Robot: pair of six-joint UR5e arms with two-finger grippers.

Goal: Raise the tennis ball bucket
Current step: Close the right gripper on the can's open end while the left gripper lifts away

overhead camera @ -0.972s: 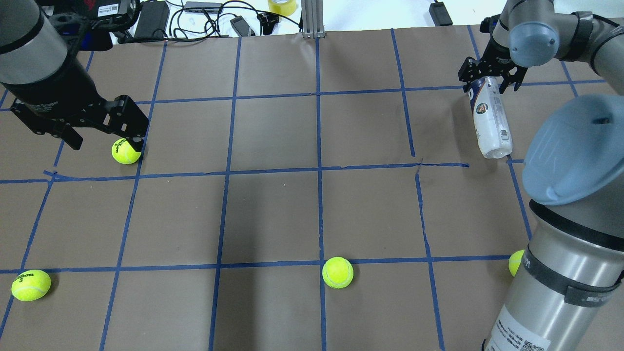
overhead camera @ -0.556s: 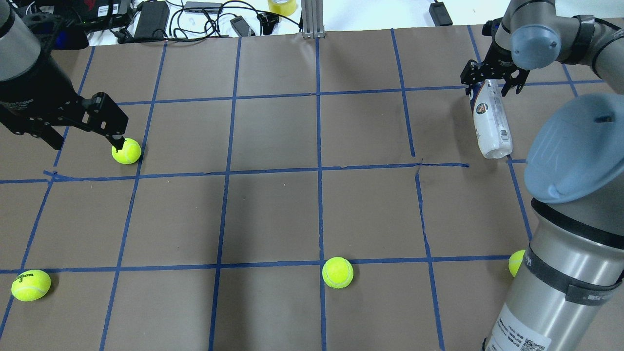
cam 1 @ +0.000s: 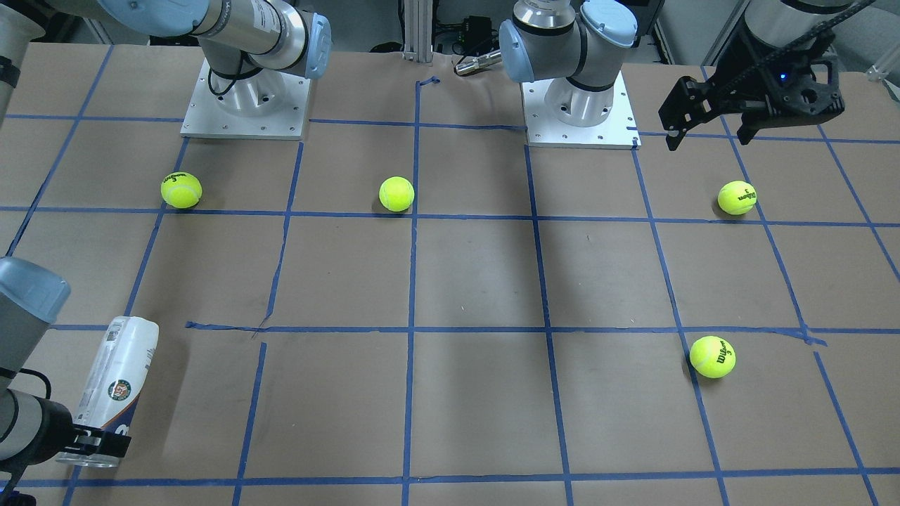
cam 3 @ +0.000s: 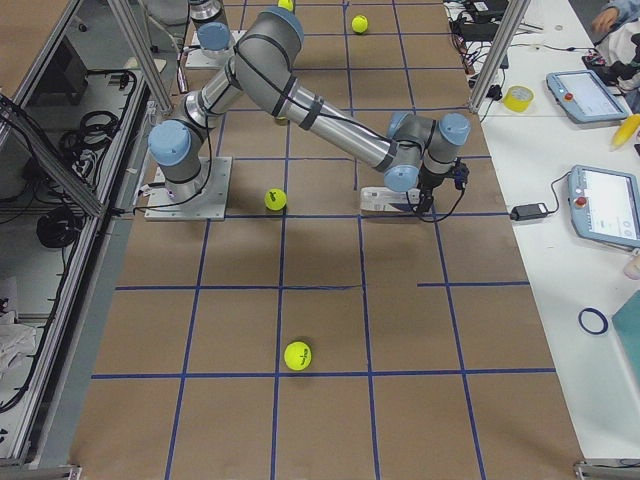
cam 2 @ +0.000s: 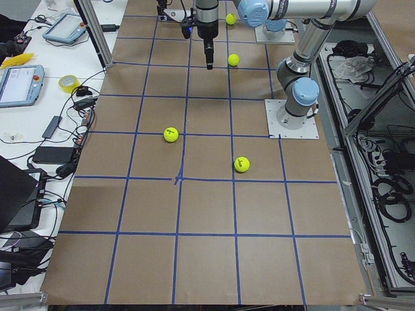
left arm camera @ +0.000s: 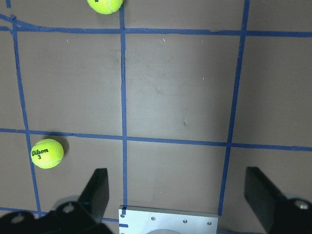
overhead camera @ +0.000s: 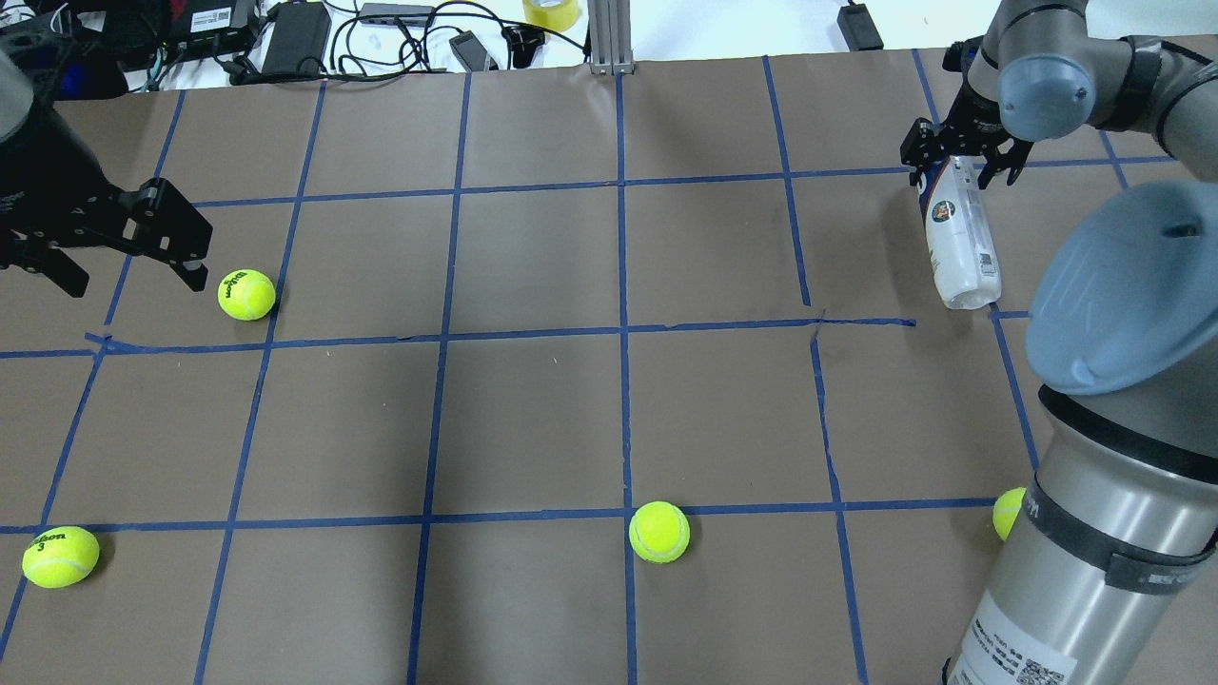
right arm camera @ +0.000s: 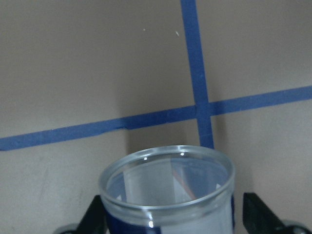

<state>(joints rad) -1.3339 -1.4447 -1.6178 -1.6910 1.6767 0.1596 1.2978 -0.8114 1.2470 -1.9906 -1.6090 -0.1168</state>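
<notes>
The tennis ball bucket (overhead camera: 959, 249), a clear can with a white and navy label, lies on its side on the brown table at the far right. It also shows in the front view (cam 1: 118, 379). My right gripper (overhead camera: 961, 164) is open and straddles the can's open end. In the right wrist view the can's rim (right arm camera: 168, 187) sits between the fingers (right arm camera: 258, 217), close to both. My left gripper (overhead camera: 133, 276) is open and empty, left of a yellow tennis ball (overhead camera: 246, 295) and above the table.
Three more tennis balls lie near the front: at the left (overhead camera: 60, 557), the middle (overhead camera: 658, 532) and behind my right arm's base (overhead camera: 1005, 512). Cables and chargers (overhead camera: 295, 38) line the far edge. A metal post (overhead camera: 607, 38) stands at the far middle.
My left gripper has drawn back to the left, away from the tennis ball it was over. My right gripper has shifted slightly at the can's open end. The can has not visibly moved.
</notes>
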